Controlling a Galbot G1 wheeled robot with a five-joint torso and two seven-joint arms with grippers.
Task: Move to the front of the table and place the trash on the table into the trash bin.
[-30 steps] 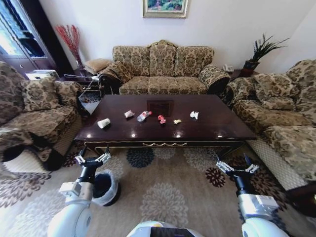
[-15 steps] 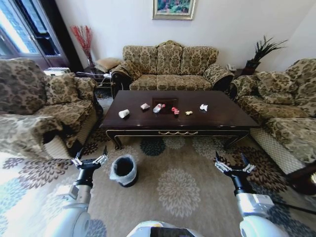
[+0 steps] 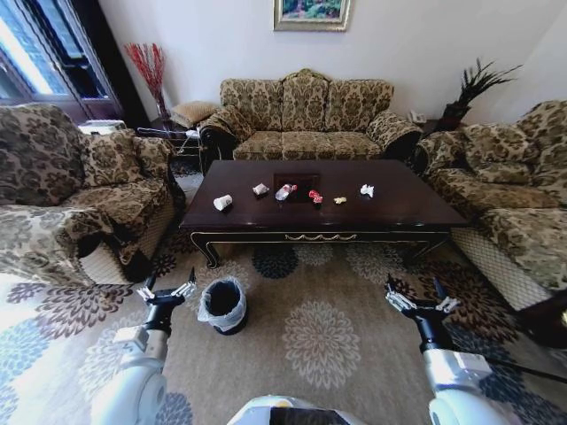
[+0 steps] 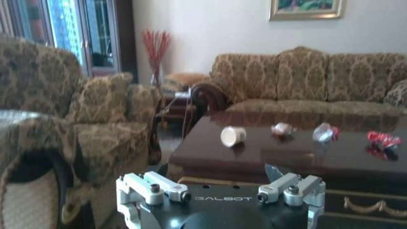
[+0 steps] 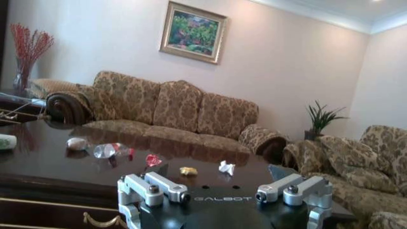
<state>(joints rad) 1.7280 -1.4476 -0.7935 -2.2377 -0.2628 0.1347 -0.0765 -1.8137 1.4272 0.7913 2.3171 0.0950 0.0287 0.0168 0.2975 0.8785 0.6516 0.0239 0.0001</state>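
The dark brown table (image 3: pixel 407 209) stands ahead across the carpet. The trash lies in a row on it: a white paper cup (image 3: pixel 222 202), a paper wad (image 3: pixel 260 189), a clear bottle (image 3: pixel 283 191), a red wrapper (image 3: pixel 315 197), a yellow scrap (image 3: pixel 340 200) and a white wad (image 3: pixel 367 189). The black trash bin (image 3: pixel 222 304) with its white liner stands on the carpet before the table's left end. My left gripper (image 3: pixel 168 290) hangs open just left of the bin. My right gripper (image 3: pixel 418 304) is open above the carpet on the right. The wrist views show the cup (image 4: pixel 233 136) and the bottle (image 5: pixel 106 150) beyond each open gripper (image 4: pixel 219 188) (image 5: pixel 222 191).
Patterned sofas enclose the table: one at the left (image 3: pixel 80 186), one behind it (image 3: pixel 306 119), one at the right (image 3: pixel 514 195). A small side table (image 3: pixel 168 137) sits in the back left corner. Flowered carpet (image 3: pixel 319 341) lies between me and the table.
The whole picture has shifted with the camera: the table now looks farther off than a second ago and the bin stands in the open. My left arm has moved down; the right keeps its pose.
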